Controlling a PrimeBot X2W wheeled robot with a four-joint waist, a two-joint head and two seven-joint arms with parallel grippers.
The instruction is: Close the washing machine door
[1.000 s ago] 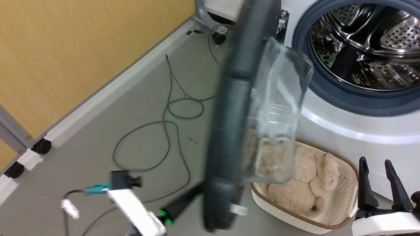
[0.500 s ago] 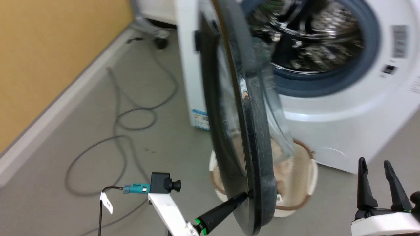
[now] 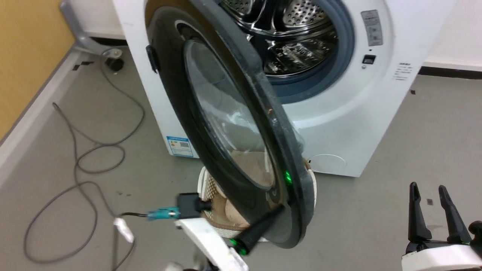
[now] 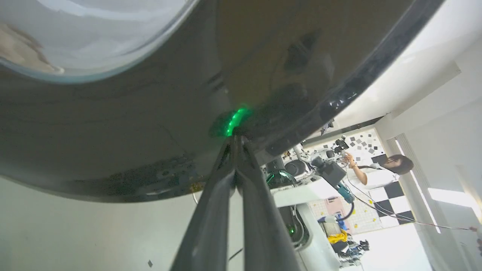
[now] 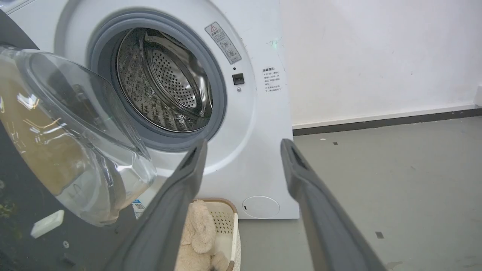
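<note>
The washing machine door (image 3: 169, 94) is standing half open, hinged at the left of the washing machine (image 3: 339, 124). It is angling closer to the machine's front than half a second ago, and the head camera has turned too. The left gripper (image 3: 278, 210) is still pressing against the door's dark outer face near its lower rim, its fingers (image 4: 222, 188) clenched together and grasping nothing. The right gripper (image 3: 427, 188) is hanging well apart from the door as before, fingers (image 5: 301, 177) released. A white basket (image 3: 205, 184) is sitting on the floor behind the door, just beside the machine.
</note>
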